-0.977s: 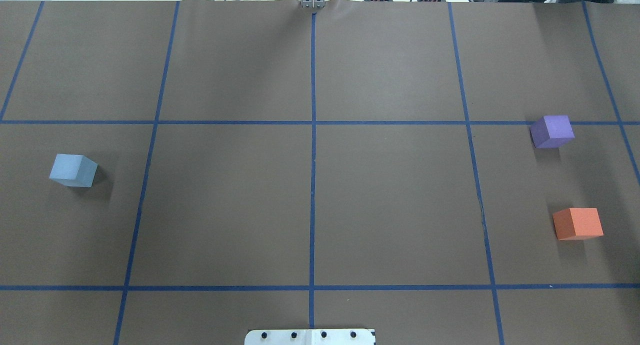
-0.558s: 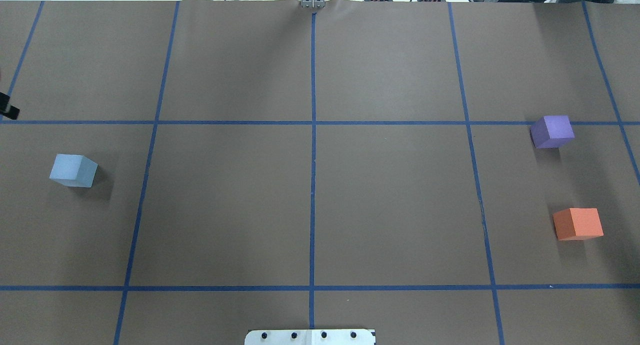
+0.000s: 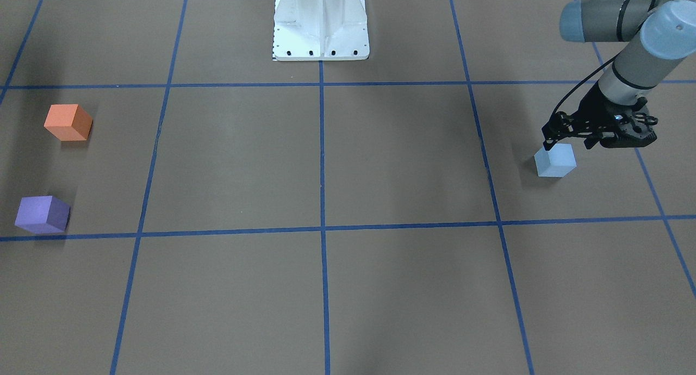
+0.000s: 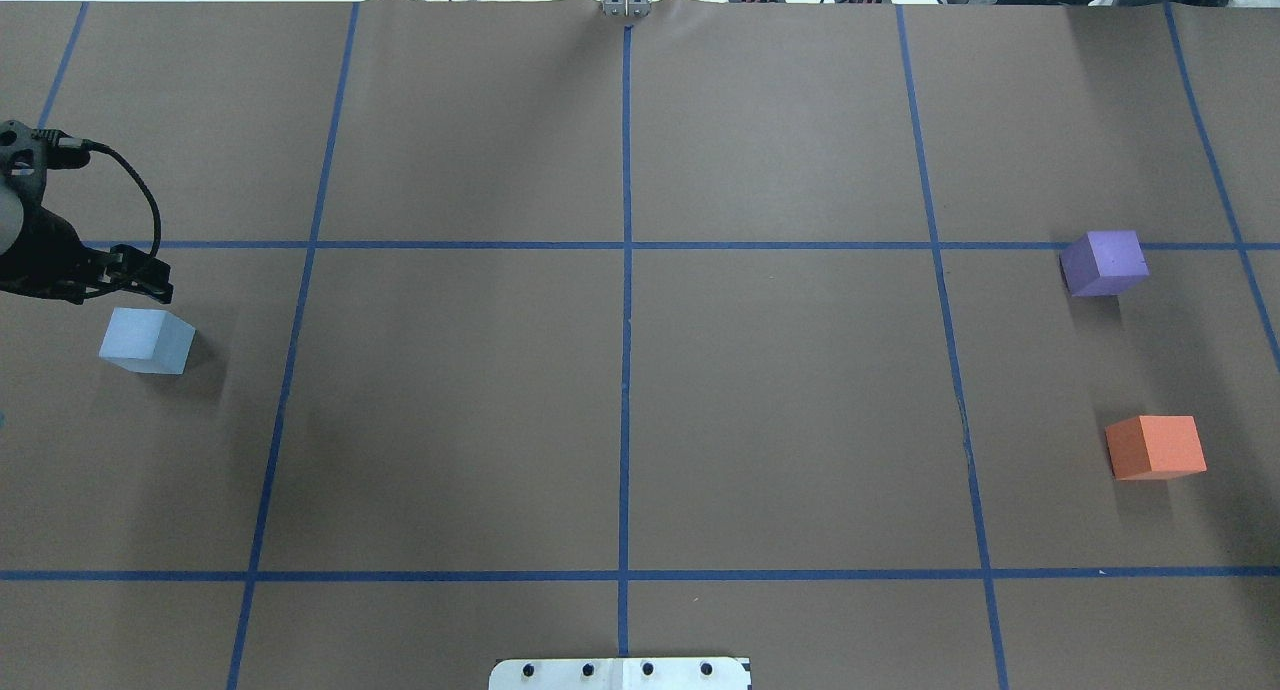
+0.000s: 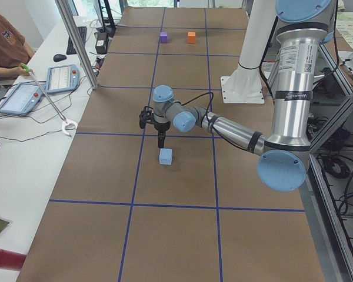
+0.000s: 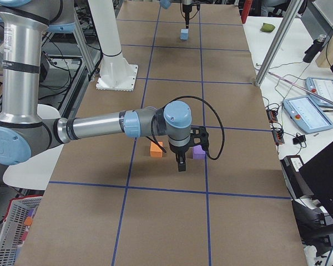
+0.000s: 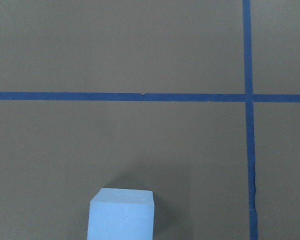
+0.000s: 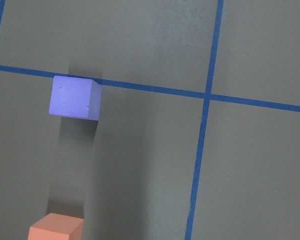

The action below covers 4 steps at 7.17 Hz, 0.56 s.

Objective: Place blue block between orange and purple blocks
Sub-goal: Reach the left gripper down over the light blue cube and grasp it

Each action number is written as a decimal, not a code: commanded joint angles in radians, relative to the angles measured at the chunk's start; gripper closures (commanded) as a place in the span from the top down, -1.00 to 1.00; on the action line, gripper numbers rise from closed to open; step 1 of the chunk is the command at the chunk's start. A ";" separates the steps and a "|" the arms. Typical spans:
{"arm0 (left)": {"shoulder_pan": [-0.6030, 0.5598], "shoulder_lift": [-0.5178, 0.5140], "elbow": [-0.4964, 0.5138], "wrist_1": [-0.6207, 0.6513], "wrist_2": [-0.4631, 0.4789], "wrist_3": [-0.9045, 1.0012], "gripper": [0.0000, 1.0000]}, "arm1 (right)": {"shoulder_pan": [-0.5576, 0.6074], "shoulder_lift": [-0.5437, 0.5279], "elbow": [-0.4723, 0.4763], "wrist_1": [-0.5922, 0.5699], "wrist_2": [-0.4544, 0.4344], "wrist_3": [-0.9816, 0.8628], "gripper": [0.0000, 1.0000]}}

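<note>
Block (image 4: 147,340), blue, near left claw (image 4: 158,285), not touching

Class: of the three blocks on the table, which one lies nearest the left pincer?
The blue block, close by the left pincer. It sits alone at the robot's left end; the purple block and orange block are at the far right end.

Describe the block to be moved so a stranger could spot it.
On the brown paper-covered table gridded with blue tape, look to the robot's left end, middle row of squares. The pale blue foam cube sits there alone; the only other cubes, a purple foam cube and an orange foam cube, are at the opposite end.
</note>
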 commanded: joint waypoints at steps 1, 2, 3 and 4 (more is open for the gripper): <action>0.035 -0.004 0.059 -0.020 0.022 0.001 1.00 | 0.000 -0.001 -0.001 0.000 0.029 0.001 0.99; 0.035 -0.004 0.076 -0.023 0.022 0.003 1.00 | 0.000 -0.001 -0.003 0.000 0.061 -0.001 0.99; 0.035 -0.002 0.087 -0.023 0.022 0.038 1.00 | 0.000 -0.001 -0.002 0.000 0.060 -0.001 0.99; 0.035 0.001 0.095 -0.025 0.022 0.058 1.00 | 0.000 0.001 -0.001 0.000 0.060 -0.001 0.99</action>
